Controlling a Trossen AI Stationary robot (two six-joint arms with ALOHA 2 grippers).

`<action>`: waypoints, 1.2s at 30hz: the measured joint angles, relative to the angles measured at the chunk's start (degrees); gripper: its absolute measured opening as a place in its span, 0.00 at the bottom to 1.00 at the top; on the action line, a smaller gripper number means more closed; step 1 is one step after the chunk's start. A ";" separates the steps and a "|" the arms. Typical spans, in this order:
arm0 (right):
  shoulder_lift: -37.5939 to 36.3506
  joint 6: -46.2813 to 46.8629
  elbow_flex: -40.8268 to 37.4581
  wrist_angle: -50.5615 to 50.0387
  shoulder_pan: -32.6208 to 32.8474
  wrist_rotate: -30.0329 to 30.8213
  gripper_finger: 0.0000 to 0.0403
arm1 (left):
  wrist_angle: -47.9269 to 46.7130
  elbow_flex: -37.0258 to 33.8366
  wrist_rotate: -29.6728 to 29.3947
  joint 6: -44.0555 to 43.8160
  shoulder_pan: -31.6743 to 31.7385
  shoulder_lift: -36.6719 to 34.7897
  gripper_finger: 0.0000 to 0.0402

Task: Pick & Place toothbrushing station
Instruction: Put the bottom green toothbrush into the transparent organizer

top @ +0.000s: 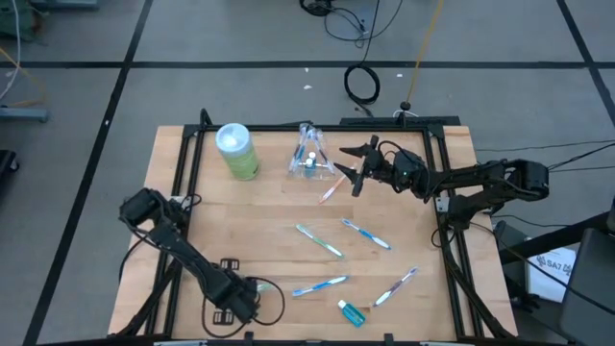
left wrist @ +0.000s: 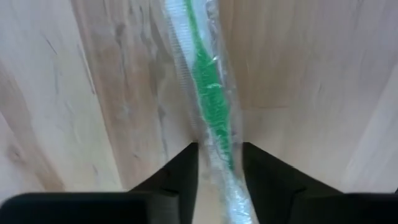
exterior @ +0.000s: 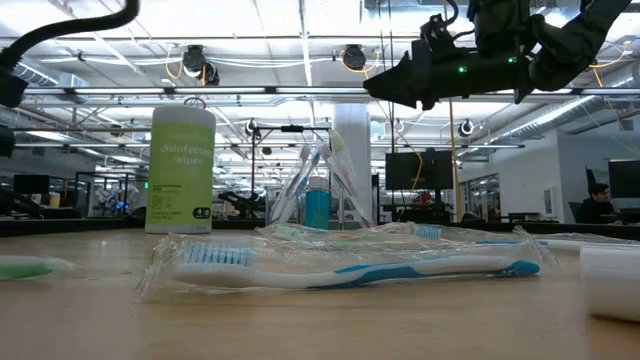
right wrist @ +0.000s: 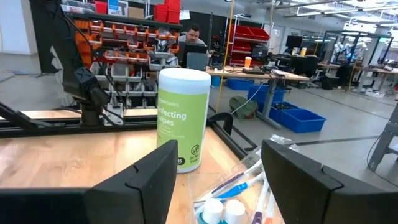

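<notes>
A green toothbrush (left wrist: 208, 87) in a clear wrapper lies flat on the wooden table, near its front left. My left gripper (top: 247, 304) points down over it, open, one finger on each side of the wrapper (left wrist: 220, 149). The clear cup (top: 309, 157) stands at the far middle with several toothbrushes and white-capped tubes (right wrist: 225, 210) in it. My right gripper (top: 357, 165) hovers level just right of the cup, open, holding nothing. Blue wrapped toothbrushes (top: 320, 240) (top: 366, 234) (top: 319, 285) (top: 396, 286) and a blue tube (top: 351, 311) lie loose on the table. My left gripper comes from above, its fingers (left wrist: 180, 174) standing across the toothbrush's handle (left wrist: 217, 134), close against the wrapper's two sides. Whether they touch the wrapper I cannot tell. The toothbrush lies flat on the table.
A green canister (top: 237, 151) with a pale lid stands left of the cup. A pinkish toothbrush (top: 330, 189) slants out from the cup's foot. A black frame (top: 187, 163) runs along the table's sides. People sit at desks (right wrist: 194, 37) in the room behind.
</notes>
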 joint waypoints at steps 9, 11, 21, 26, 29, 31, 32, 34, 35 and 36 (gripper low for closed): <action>0.00 0.47 0.01 0.01 0.00 -0.01 0.56 | -2.04 0.02 -0.44 12.62 3.59 0.00 0.04; 0.00 1.30 0.01 0.01 0.00 -0.13 0.56 | -4.66 0.06 -0.48 13.89 5.31 0.00 0.02; 0.00 6.78 0.01 0.06 -0.02 -7.83 0.56 | -30.00 10.64 -18.84 27.14 13.82 0.00 0.05; 0.00 12.85 0.01 0.06 -0.99 -12.20 0.56 | -32.00 18.47 -41.73 42.10 16.43 0.00 0.02; 0.00 16.34 0.01 0.03 -2.56 -15.19 0.56 | -30.66 21.12 -52.99 47.72 18.37 -0.09 0.06; 0.00 19.58 0.01 -0.42 -3.53 -17.65 0.56 | -29.01 21.70 -57.77 51.84 20.09 -0.09 0.09; 0.00 21.38 0.01 -1.01 -3.90 -18.80 0.56 | -28.54 21.77 -59.25 53.90 21.11 -0.09 0.10; 0.04 23.85 0.01 -2.50 -4.35 -21.01 0.56 | -27.38 21.77 -61.56 58.47 23.59 -0.09 0.10; 0.07 24.62 0.01 -2.93 -4.48 -21.34 0.56 | -26.31 21.77 -62.09 60.90 24.93 -0.09 0.09; 0.05 25.06 0.01 -3.33 -4.57 -21.39 0.56 | -24.69 21.77 -62.25 63.52 26.27 -0.09 0.08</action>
